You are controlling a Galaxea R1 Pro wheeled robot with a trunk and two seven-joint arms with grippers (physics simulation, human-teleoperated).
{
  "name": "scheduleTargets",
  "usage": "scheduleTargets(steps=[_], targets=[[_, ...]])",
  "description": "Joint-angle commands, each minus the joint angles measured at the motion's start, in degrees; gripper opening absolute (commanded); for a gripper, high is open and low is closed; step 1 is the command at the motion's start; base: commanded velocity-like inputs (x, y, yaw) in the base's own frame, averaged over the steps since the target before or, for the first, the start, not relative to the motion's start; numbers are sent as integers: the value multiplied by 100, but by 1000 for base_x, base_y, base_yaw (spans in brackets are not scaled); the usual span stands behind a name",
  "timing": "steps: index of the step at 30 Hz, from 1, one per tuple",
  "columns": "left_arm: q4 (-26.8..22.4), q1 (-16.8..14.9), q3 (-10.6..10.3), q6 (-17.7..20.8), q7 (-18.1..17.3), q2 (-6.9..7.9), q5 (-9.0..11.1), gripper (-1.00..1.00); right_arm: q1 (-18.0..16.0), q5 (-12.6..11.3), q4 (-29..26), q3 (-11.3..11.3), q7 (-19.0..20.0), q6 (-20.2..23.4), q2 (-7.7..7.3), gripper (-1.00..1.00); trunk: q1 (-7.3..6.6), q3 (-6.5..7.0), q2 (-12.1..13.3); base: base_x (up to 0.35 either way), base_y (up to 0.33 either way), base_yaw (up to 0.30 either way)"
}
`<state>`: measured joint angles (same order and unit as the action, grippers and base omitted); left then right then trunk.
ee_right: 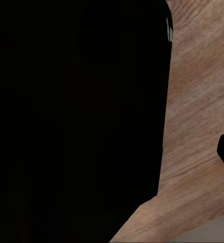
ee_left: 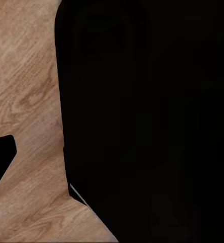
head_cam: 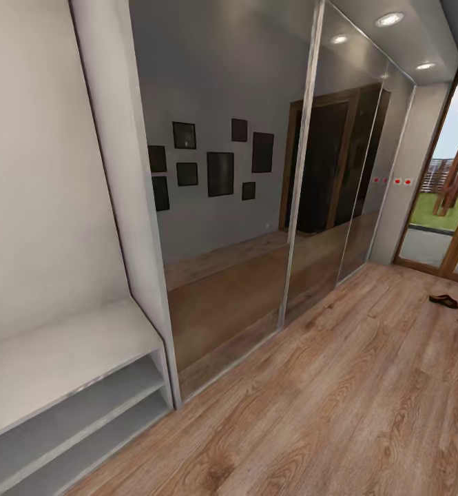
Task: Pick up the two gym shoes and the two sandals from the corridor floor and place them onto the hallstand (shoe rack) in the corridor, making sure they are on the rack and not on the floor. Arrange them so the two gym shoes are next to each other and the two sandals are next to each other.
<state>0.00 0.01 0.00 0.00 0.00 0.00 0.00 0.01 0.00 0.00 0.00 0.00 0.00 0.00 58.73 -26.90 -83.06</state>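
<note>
Head view: one brown sandal [head_cam: 445,301] is lying on the corridor floor [head_cam: 339,406], far from the hallstand [head_cam: 63,386] with its two open shelves. Wrist views: dark shapes are covering floor planks; each claw's state cannot be told.

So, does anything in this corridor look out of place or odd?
One brown sandal lies alone on the wood floor near the glass door, far from the hallstand, whose bench and open shelves that show are bare. Nothing looks spilled or damaged.
</note>
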Motion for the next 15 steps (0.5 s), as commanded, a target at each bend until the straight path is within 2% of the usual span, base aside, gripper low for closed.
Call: scheduleTargets(steps=[1, 4, 6, 15], targets=[[-18, -1, 28, -33, -9, -18, 29, 100, -9, -8, -33, -33, -9, -33, 33, 100, 0, -3, -2, 0, 0, 0], [-14, 3, 21, -130, -9, -18, 22, 100, -9, 7, -130, -10, -9, -111, 107, 100, 0, -3, -2, 0, 0, 0], [-10, 4, 18, -190, -9, -18, 19, 100, -9, 13, -195, -1, -9, -101, 102, 100, 0, -3, -2, 0, 0, 0], [7, 8, 1, -20, -9, -18, -2, 100, -9, 28, -261, 31, -8, -158, 83, 100, 0, -3, -2, 0, 0, 0]])
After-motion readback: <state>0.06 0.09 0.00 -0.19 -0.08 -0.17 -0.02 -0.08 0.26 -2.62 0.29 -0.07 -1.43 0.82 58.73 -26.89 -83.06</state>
